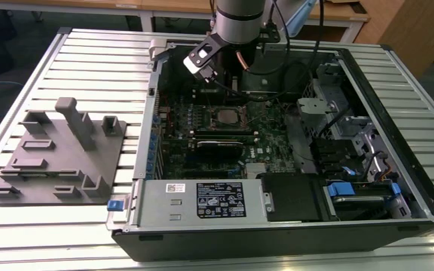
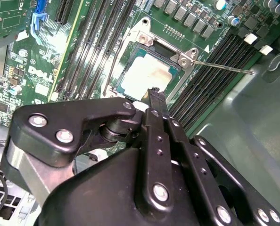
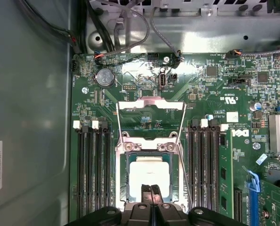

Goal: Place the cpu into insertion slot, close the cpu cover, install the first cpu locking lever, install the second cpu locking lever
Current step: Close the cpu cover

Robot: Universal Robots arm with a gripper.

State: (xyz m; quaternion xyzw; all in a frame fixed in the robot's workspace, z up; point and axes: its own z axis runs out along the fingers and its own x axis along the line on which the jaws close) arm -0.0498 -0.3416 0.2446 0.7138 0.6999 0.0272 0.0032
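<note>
**A:** What does the exterior view give you?

**B:** My arm (image 1: pixel 237 22) hangs over the open computer case (image 1: pixel 277 248) on the slatted worktop (image 1: pixel 89 62), just beyond the insertion slot (image 1: pixel 223 109). The cpu (image 1: pixel 223 117) lies inside that slot. A grey fixture tray (image 1: pixel 51 164) sits outside the case, well apart from the slot.

**A:** And the second wrist view?

**B:** My fingers (image 2: pixel 155 113) are pressed together with nothing between them. Their tips are over the edge of the cpu (image 2: pixel 147 73). I cannot tell whether they touch it. A thin locking lever (image 2: pixel 225 67) runs off from one corner of the slot.

**A:** The first wrist view?

**B:** The fingers (image 3: pixel 146 192) are together at one side of the slot. The cpu (image 3: pixel 149 172) sits flat in it. The cpu cover (image 3: pixel 152 106) is swung open on the slot's opposite side, and the board shows through its window.
</note>
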